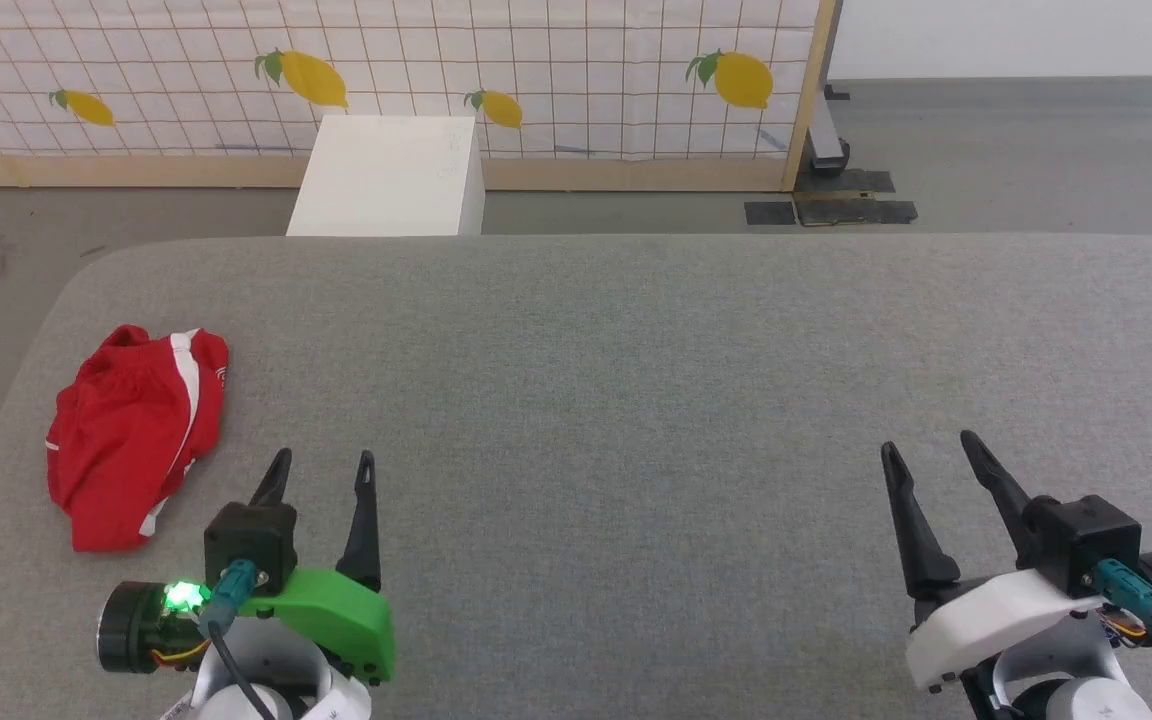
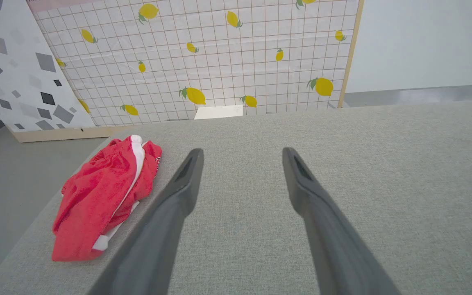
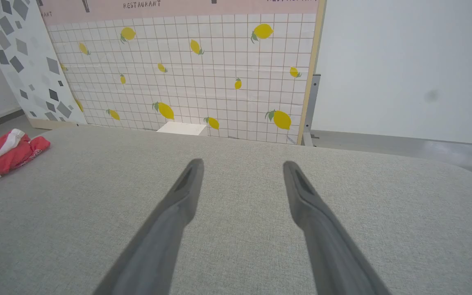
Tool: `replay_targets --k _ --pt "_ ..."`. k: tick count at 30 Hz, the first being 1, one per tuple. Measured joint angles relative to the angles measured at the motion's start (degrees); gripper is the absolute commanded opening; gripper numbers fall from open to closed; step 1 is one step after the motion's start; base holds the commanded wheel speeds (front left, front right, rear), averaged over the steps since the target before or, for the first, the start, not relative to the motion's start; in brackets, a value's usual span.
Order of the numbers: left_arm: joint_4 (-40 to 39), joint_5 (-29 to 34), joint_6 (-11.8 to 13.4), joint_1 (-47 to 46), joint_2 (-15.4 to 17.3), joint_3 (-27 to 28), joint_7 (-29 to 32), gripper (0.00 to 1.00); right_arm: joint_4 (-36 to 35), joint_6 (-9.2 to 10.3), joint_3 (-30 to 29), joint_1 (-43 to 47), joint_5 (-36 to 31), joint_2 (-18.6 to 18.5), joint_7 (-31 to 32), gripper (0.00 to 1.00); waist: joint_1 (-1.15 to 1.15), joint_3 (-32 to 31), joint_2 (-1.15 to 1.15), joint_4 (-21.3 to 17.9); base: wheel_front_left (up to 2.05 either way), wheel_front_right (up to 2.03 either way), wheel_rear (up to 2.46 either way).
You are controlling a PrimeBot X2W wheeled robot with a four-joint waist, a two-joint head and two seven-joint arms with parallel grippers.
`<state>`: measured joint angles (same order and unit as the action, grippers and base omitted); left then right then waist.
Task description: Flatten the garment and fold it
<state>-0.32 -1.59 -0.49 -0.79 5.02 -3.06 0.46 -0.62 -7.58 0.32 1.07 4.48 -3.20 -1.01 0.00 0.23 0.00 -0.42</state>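
Garment (image 1: pixel 136 435) is lying crumpled at head view's left, red, white stripe up. My left gripper (image 1: pixel 324 458) and right gripper (image 1: pixel 927 442) are gaping, empty. Right wrist view is adding RESTAURANT lettering (image 3: pixel 141 5).

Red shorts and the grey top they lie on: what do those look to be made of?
Red shorts: thin, light sports fabric, probably synthetic. It crumples into soft folds and looks matte, with sewn-in white stripes.
Grey surface: apparently covered in matte woven upholstery cloth. The left wrist view shows a fine speckled weave, and the corners are rounded. What lies under the cloth cannot be told.
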Motion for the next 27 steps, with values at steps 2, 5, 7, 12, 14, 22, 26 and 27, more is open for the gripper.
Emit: replay_targets --k 2,5,7,12,14,22,26,27 --pt "0.02 -0.01 0.00 0.00 0.03 -0.19 0.05 1.00 0.02 0.00 -0.02 0.00 0.00 0.00 0.00 1.00 0.00 -0.04 0.00 -0.01 0.00 0.00 0.00" --pt "0.01 -0.16 0.00 0.01 0.18 -0.38 0.05 1.00 0.04 0.00 -0.07 0.00 0.01 0.00 0.01 1.00 0.00 -0.11 0.00 -0.04 0.00 0.00 0.00" --pt "0.01 -0.40 0.00 0.01 0.24 -0.45 0.03 1.00 0.04 0.00 -0.15 0.00 0.03 0.01 0.00 1.00 0.00 -0.15 0.00 -0.05 0.00 0.00 0.00" --pt "-0.10 -0.47 0.00 0.01 0.43 -0.68 -0.09 1.00 0.00 0.00 -0.87 0.00 1.20 0.07 -0.02 1.00 0.00 -0.21 0.00 -0.11 0.00 0.00 0.00" --pt "-0.12 -0.52 0.02 0.01 0.47 -0.78 -0.11 1.00 0.00 0.00 -1.08 0.00 1.57 0.07 -0.01 1.00 0.00 -0.19 0.00 -0.14 0.00 0.00 0.00" --pt "-0.02 -1.41 0.02 0.01 0.85 -1.26 0.18 1.00 0.12 0.00 -1.35 0.00 1.77 0.11 0.51 1.00 0.00 0.07 0.00 -0.19 0.00 0.00 0.00" --pt "0.65 -1.81 0.02 0.10 0.99 -1.68 1.58 1.00 0.29 0.00 -1.56 0.00 2.23 0.12 0.80 1.00 0.00 0.14 0.00 -0.16 0.00 0.00 0.00" --pt "0.68 -1.91 0.02 0.11 1.03 -1.72 1.77 1.00 0.34 0.00 -1.56 0.00 2.25 0.12 1.03 1.00 0.00 0.18 0.00 -0.17 0.00 0.00 0.00"
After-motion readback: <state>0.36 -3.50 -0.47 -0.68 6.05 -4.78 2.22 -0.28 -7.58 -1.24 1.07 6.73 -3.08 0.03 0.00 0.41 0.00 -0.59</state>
